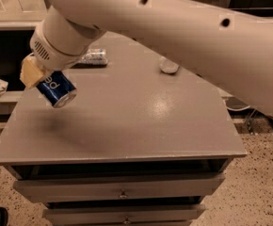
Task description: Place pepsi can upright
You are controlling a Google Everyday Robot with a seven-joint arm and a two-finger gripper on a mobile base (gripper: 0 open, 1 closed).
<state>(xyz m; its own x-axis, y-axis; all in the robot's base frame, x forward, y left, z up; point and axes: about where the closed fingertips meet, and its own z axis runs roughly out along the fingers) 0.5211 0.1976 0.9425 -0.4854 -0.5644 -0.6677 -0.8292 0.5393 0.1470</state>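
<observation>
At the frame's left the gripper (41, 77) clamps its fingers around the pepsi can (57, 89), tilted and clear of the table (141, 126). Released at this slant, it would likely topple and roll. Counted: one pepsi can, one pale can (93, 56) lying upper left, one small grey object (168, 66)

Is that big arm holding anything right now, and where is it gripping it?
Yes. The gripper, over the table, holds the pepsi can tilted in the air, clamped at its upper end, silver end pointing down-right.
</observation>
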